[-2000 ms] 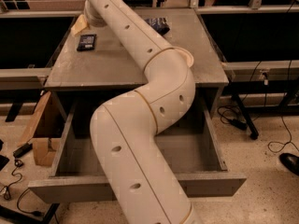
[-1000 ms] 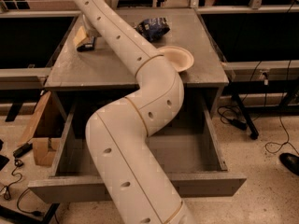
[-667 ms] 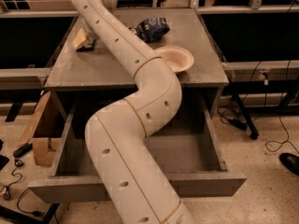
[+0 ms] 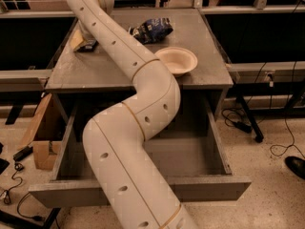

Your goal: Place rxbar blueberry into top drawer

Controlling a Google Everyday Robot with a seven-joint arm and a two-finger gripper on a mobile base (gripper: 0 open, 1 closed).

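The rxbar blueberry [image 4: 89,46], a small flat dark bar, lies at the far left of the grey tabletop [image 4: 95,70]. My gripper [image 4: 80,41] is right at the bar, on its left side, and mostly hidden behind my wrist. My white arm runs from the front, over the open top drawer [image 4: 209,187], up to that corner. The drawer is pulled far out below the table, and the part of its inside that shows [image 4: 190,151] holds nothing. The arm hides its knob.
A puffy blue-and-white snack bag [image 4: 152,30] lies at the back middle of the table. A pale bowl [image 4: 177,60] sits near the front right. A cardboard box [image 4: 40,144] and cables lie on the floor to the left. A shoe [image 4: 295,166] is at the far right.
My arm has swung left, uncovering the snack bag and the bowl. The gripper has come down onto the bar at the far left and is just starting to close.
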